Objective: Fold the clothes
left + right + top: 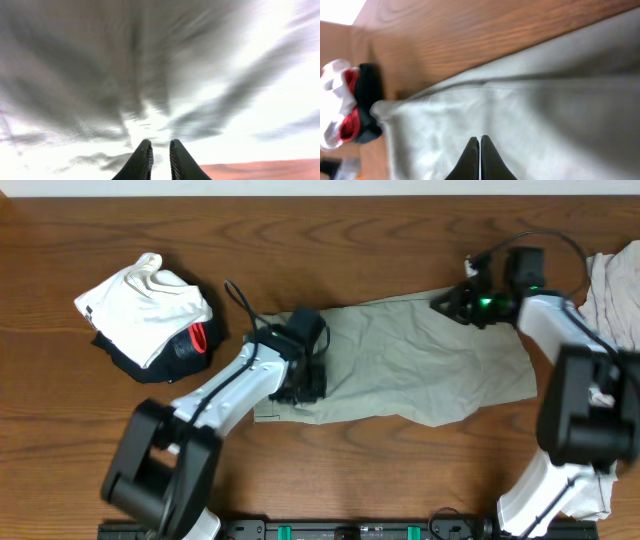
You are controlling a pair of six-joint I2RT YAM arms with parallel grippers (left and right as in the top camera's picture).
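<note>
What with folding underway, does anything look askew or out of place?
The khaki shorts lie creased and skewed, their right edge uneven. At left, a white garment sits crumpled on a black-and-red one, unfolded.

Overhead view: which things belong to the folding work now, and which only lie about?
In the work: khaki shorts, left gripper, right gripper.
Lying about, untouched: white garment, black-and-red garment under it, off-white garment beside the right arm.
</note>
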